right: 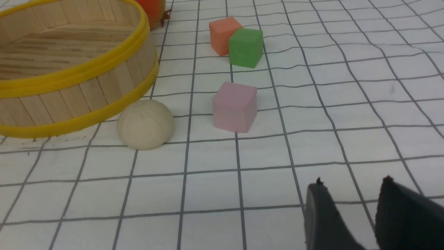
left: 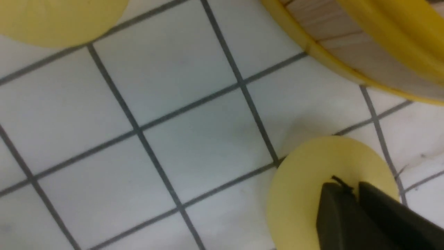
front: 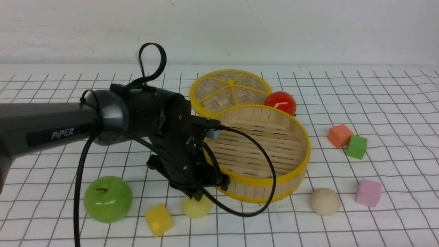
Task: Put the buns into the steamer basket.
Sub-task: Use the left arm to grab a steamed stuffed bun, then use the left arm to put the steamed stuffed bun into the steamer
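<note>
While tilted down, left claw [front: 198, 196] (closed) overlies bun [front: 196, 209].

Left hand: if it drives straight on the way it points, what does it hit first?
The pale yellow bun. In the left wrist view the left hand has its shut fingertips right over the bun's dome, just outside the steamer basket. They may be touching it; depth is unclear.

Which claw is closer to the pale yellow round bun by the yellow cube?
Left. The left gripper hangs right over the pale yellow dome-shaped bun; the right gripper is farther off, outside the front view.
</note>
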You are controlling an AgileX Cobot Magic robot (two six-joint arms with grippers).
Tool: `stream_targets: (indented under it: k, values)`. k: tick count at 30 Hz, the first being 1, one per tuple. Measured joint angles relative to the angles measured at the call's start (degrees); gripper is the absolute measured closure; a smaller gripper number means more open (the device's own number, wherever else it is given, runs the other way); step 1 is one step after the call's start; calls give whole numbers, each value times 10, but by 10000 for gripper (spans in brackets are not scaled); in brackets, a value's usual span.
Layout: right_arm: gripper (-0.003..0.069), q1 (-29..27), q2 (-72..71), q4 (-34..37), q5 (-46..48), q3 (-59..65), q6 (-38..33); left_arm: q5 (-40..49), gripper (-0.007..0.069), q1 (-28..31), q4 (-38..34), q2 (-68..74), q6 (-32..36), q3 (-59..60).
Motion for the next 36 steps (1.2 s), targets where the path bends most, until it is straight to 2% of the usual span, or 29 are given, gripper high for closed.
stream_targets:
  k: [7,12,16,23,27,28,29,30,32,34,36]
  values:
    - [420,0,0,0,0,0,0,75,638,-17,4,-66,-10,-15]
    - [420,0,0,0,0,0,0,44,638,-52,-1,-106,-11,-81]
    - [420,0,0,0,0,0,0,11,638,-55,-2,-63,-6,-150]
    - [420,0,0,0,0,0,0,13,618,-55,0,53,-2,-231]
    - [420,0,0,0,0,0,0,29,506,-52,4,120,-2,-273]
    - [420,0,0,0,0,0,0,32,459,-51,4,127,-2,-281]
    - [420,0,0,0,0,0,0,32,450,-51,5,129,-2,-282]
    - [420,0,0,0,0,0,0,36,381,-50,6,130,-2,-291]
    - [420,0,0,0,0,0,0,44,320,-50,7,128,-2,-299]
    - [420,0,0,0,0,0,0,73,221,-50,7,112,-2,-316]
    - [420,0,0,0,0,0,0,92,188,-50,8,97,-2,-322]
